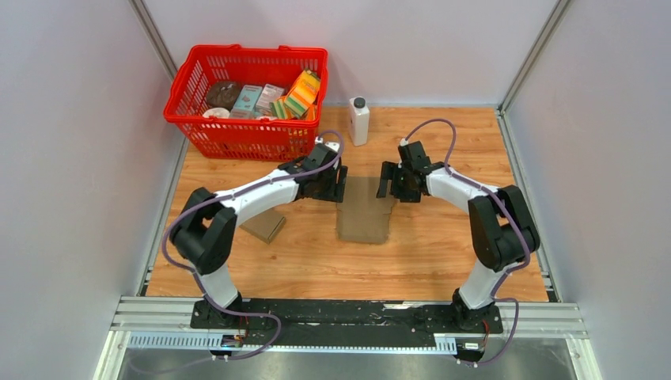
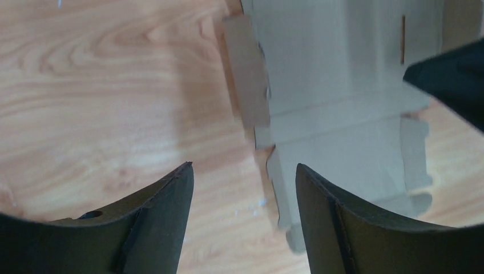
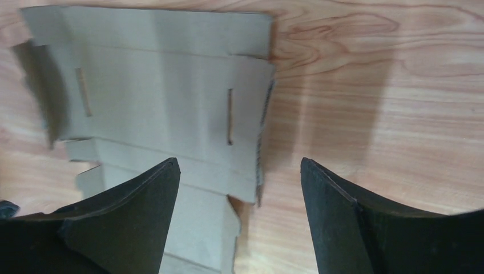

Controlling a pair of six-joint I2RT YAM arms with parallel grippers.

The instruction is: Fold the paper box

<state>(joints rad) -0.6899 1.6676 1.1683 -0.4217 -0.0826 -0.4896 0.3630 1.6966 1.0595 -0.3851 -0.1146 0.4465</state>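
The paper box (image 1: pixel 365 212) lies flat and unfolded on the wooden table, a brown cardboard blank with flaps and slots. My left gripper (image 1: pixel 342 184) hovers at its upper left edge, open. In the left wrist view the blank (image 2: pixel 342 85) spreads to the right, and its left flap edge passes under the gap of the gripper (image 2: pixel 244 171). My right gripper (image 1: pixel 388 180) stands open at the blank's upper right edge. In the right wrist view the cardboard (image 3: pixel 154 103) fills the left, its right edge under the gripper (image 3: pixel 240 165). Neither gripper holds anything.
A red basket (image 1: pixel 180 89) with packaged goods stands at the back left. A white bottle (image 1: pixel 358 120) is behind the blank. A small folded brown box (image 1: pixel 263 226) lies under the left arm. Grey walls enclose the table.
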